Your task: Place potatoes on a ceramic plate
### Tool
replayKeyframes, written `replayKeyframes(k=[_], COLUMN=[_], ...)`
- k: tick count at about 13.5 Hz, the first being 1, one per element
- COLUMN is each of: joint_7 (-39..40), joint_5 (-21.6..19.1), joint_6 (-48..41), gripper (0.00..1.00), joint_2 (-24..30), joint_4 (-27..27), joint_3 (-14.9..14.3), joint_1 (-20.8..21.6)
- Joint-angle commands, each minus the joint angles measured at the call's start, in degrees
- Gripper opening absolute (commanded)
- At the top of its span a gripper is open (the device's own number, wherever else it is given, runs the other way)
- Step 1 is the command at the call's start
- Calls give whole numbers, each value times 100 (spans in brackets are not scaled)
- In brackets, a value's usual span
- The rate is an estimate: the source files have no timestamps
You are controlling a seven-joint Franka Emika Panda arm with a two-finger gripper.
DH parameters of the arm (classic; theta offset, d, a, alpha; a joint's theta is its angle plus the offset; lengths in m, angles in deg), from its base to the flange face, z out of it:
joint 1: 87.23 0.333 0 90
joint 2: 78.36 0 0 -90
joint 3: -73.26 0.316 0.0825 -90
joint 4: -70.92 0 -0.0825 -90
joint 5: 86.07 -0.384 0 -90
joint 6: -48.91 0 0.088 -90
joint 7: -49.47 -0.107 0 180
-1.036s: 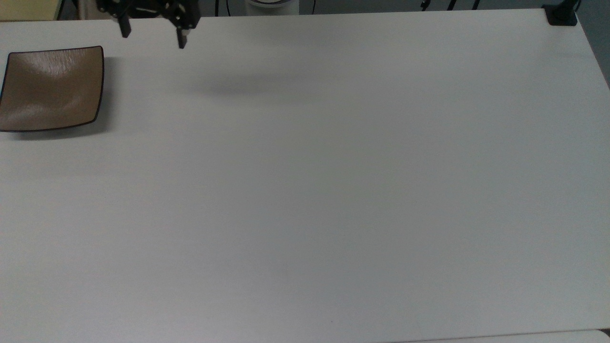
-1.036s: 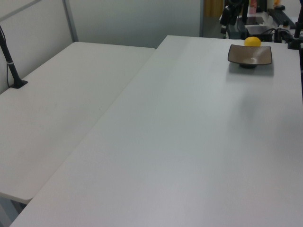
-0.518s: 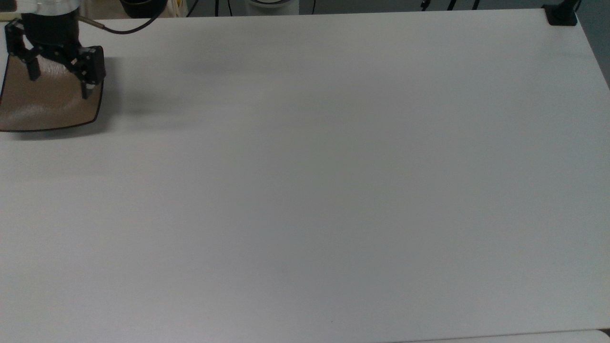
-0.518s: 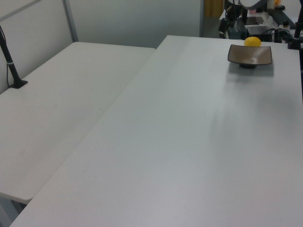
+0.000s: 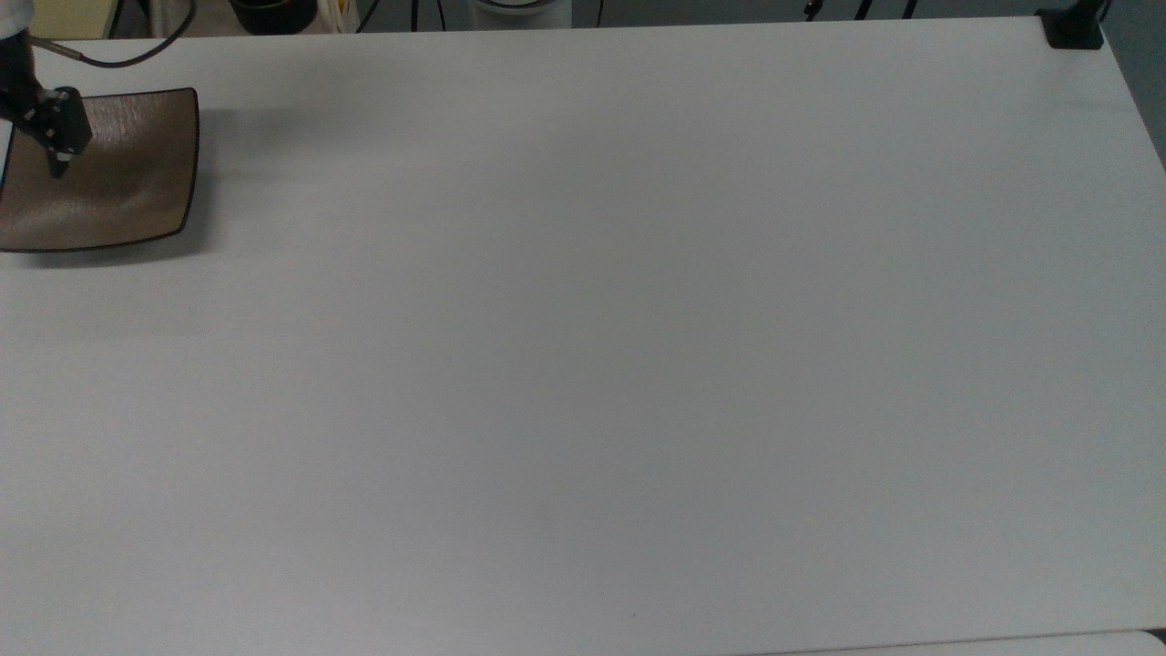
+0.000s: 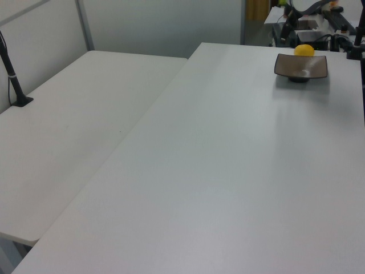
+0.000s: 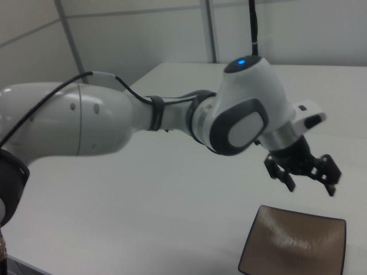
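The ceramic plate (image 5: 118, 182) is a square, glossy brown dish at the far left of the top view; it also sits far back in the left view (image 6: 301, 65) and at the bottom in the right view (image 7: 295, 246). A small yellow potato (image 6: 304, 50) lies just beyond the ceramic plate's far edge in the left view. My gripper (image 7: 311, 189) hangs open and empty above the plate's far side in the right view. One black finger (image 5: 58, 150) hangs over the plate's left part in the top view; the rest runs off the top view's left edge.
The white table (image 5: 583, 364) stretches wide to the top view's right. A black clamp mount (image 5: 1073, 27) sits on its far right corner. A second table (image 6: 68, 131) with a black post (image 6: 14, 85) adjoins in the left view. Cluttered equipment (image 6: 319, 23) stands behind the plate.
The open gripper has swung from the table's far edge to the top view's left, coming over the plate and partly past the picture's left edge. Plate and potato have not moved.
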Motion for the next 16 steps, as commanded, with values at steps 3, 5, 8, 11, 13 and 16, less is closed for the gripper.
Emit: replayKeyframes(k=[3,5,8,11,13,16], joint_7=[1608,2162,2829,3298,3315,3508], joint_5=[80,71,71,63,71,71], joint_6=[41,452,840,1376,1587,1929], gripper=[100,100,100,100,100,100], joint_2=[-801,-1030,-1302,-1628,-1777,-2005], joint_4=[-817,-844,-949,-1011,-1011,-1020], joint_3=[38,38,38,38,29,29], joint_1=[-587,-798,-1079,-1291,-1317,-1396])
